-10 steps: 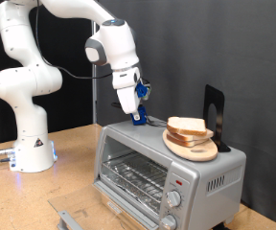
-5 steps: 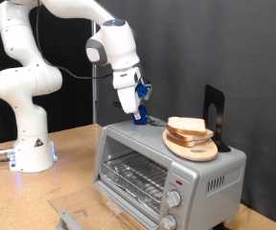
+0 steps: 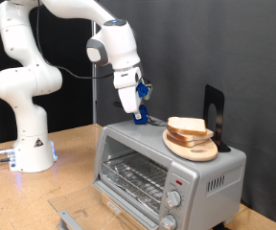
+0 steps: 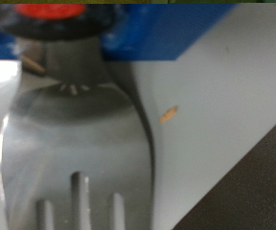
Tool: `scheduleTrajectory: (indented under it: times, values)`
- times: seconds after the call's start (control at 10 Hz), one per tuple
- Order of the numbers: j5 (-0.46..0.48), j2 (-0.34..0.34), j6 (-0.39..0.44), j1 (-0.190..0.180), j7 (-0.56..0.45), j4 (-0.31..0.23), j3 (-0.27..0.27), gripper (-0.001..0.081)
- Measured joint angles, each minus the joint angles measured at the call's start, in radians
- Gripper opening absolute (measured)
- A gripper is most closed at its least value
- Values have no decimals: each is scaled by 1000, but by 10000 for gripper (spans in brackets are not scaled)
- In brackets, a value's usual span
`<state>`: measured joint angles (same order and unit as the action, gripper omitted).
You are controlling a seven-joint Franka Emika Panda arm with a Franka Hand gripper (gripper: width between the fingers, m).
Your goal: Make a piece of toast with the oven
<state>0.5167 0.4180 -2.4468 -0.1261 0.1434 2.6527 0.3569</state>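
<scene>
Risk: we judge the fork (image 4: 76, 144) could slip or twist in the grip and knock the piece of toast (image 3: 187, 126) off its wooden plate (image 3: 191, 147).
Pincer (image 3: 137, 117): about half open around the fork handle, above the oven (image 3: 167, 172) roof.
Toast: on the plate atop the oven, near the worktop (image 3: 71, 149) right edge.
Oven door: open.

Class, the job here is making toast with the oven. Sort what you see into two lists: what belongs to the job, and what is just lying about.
Belongs to the job:
- pale bread slice with tan crust
- silver-grey toaster oven, door open
- gripper holding a metal fork

Just lying about:
- round wooden plate under the bread
- black upright stand on the oven top
</scene>
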Motion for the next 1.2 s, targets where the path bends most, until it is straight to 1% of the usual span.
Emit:
scheduleTrajectory:
  times: [0.1,0.2,0.3,0.4,0.5,1.2]
  values:
    - [0,-4,0,0,2,0,1,366]
    - [0,-7,-1,0,2,0,2,531]
    - [0,-9,-5,0,3,0,3,654]
    - [0,-12,-8,0,3,0,5,654]
    - [0,-15,-12,0,3,0,6,678]
    - [8,-19,-32,-4,-3,1,8,682]
